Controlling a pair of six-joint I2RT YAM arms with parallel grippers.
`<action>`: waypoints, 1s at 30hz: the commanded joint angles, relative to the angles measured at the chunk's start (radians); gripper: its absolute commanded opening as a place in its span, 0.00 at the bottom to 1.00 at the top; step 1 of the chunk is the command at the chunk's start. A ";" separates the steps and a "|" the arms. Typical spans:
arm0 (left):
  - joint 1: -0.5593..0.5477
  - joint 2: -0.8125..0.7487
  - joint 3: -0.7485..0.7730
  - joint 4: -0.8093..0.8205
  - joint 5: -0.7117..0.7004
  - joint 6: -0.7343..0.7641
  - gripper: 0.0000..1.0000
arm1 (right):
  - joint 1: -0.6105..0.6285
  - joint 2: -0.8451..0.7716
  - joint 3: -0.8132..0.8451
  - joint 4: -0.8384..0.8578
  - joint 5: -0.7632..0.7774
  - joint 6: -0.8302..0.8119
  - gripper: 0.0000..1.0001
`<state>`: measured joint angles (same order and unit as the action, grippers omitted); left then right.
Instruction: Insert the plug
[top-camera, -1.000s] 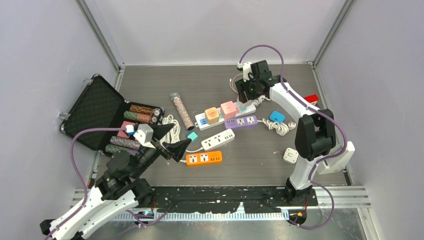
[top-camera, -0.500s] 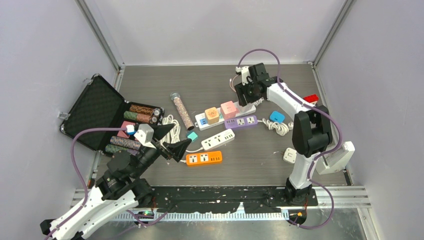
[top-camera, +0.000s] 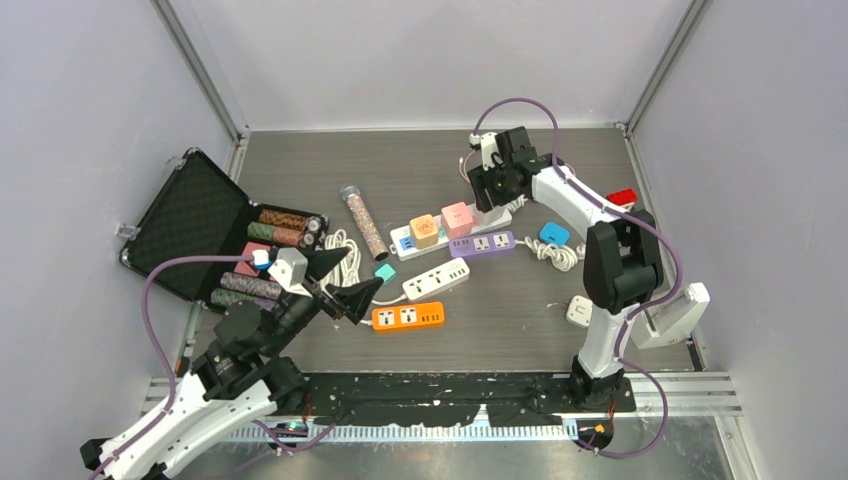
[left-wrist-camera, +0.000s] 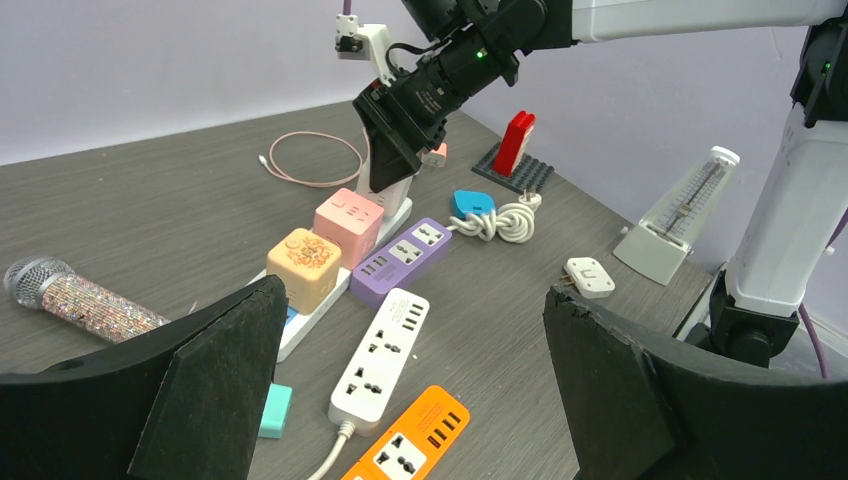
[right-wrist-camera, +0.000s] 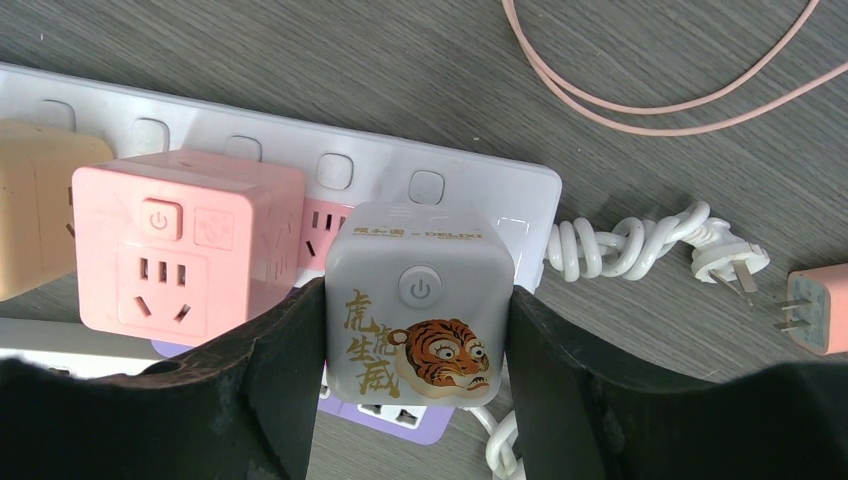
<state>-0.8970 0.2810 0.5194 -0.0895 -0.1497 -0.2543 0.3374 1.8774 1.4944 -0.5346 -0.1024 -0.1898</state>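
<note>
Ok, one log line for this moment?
right jaws: shut on tiger cube plug | at white strip, beside pink cube | left jaws: open, empty

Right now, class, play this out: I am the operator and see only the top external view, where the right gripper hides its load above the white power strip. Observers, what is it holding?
Observer: The right wrist view shows the right gripper shut on a white cube adapter with a tiger picture and a power button.
Operator: What sits next to it?
Observer: A pink cube adapter, seated on the white power strip, stands close on its left in that view; whether they touch I cannot tell.
Operator: Anything loose past the strip's end?
Observer: A coiled white cord leaves that end, and its plug lies unplugged, pins bare.
</note>
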 joint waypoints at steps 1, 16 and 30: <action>0.000 0.001 0.002 0.010 -0.015 0.001 1.00 | -0.001 0.027 -0.009 -0.008 -0.009 -0.034 0.05; 0.000 0.004 0.005 0.015 -0.016 0.009 1.00 | 0.021 0.036 -0.054 0.016 0.011 -0.081 0.05; 0.000 -0.009 0.002 0.005 -0.019 0.007 0.99 | 0.039 -0.070 -0.195 0.193 0.057 0.058 0.06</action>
<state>-0.8970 0.2810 0.5194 -0.0898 -0.1505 -0.2539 0.3721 1.8511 1.3926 -0.3538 -0.0566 -0.1780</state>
